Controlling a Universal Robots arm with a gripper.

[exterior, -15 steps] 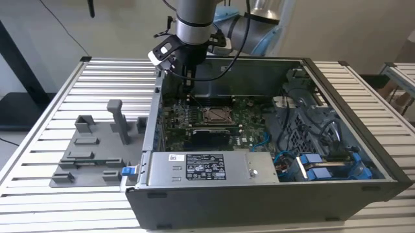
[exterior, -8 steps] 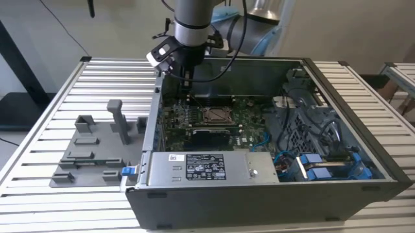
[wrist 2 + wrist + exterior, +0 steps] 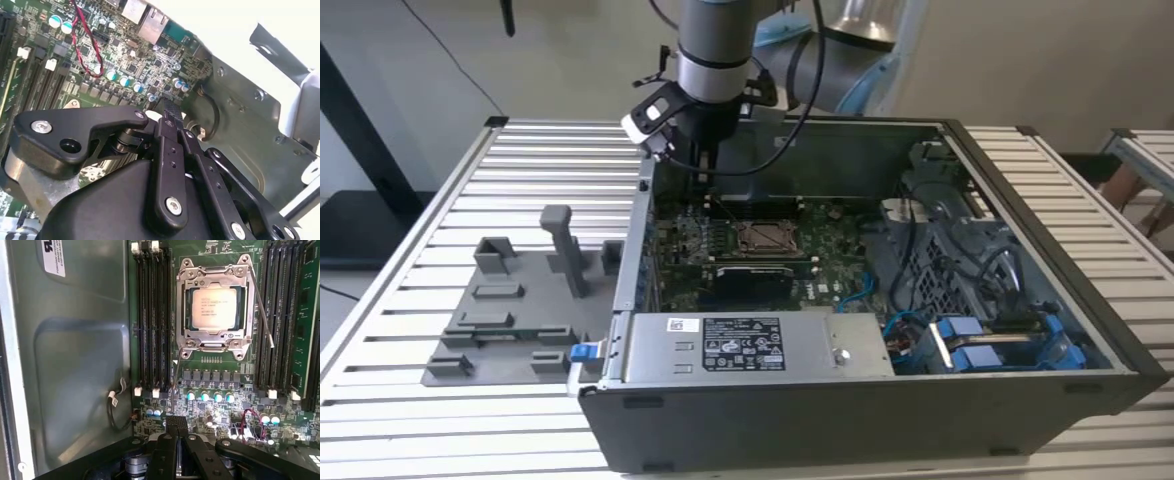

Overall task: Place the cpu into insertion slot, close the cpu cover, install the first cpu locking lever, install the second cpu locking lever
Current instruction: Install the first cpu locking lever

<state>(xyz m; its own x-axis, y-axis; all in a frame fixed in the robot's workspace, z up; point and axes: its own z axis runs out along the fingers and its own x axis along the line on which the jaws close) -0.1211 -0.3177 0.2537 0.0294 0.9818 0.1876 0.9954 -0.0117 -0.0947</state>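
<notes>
Silvery metal is framing the cpu (image 3: 215, 310). The cpu cover (image 3: 215, 279) is lying flat over it, and the chip is sitting in the insertion slot (image 3: 186, 265) and showing through the cover's square window.

Two thin wire levers are standing free of the frame, not hooked down:
- The slanting locking lever (image 3: 262, 310) is angling away from one socket corner, with its free end hanging over the gap beside one bank of memory slots (image 3: 282, 315).
- The near locking lever (image 3: 175, 375) is running from the opposite side of the socket toward the end effector (image 3: 176, 422), along the edge of the other memory bank (image 3: 150, 315).

The end effector's black fingers are pressing together at the tips, with nothing visible between them. It is hanging over the board near a row of capacitors (image 3: 210, 396), apart from the socket and close to the grey side wall (image 3: 75, 365) of the case.

From the room, the arm is reaching down into the open computer case (image 3: 854, 420) near its far corner on the exterior view's left, where the end effector (image 3: 704, 160) is passing just inside the case edge. The socket is lying mid-board with open room above it. The power supply (image 3: 734, 345) is bounding the near edge, and cables and a drive bay (image 3: 961, 270) are crowding the exterior view's right. The case is resting on a slatted metal bench (image 3: 560, 160), and a grey fixture (image 3: 507, 320) is lying beside it on the exterior view's left.
</notes>
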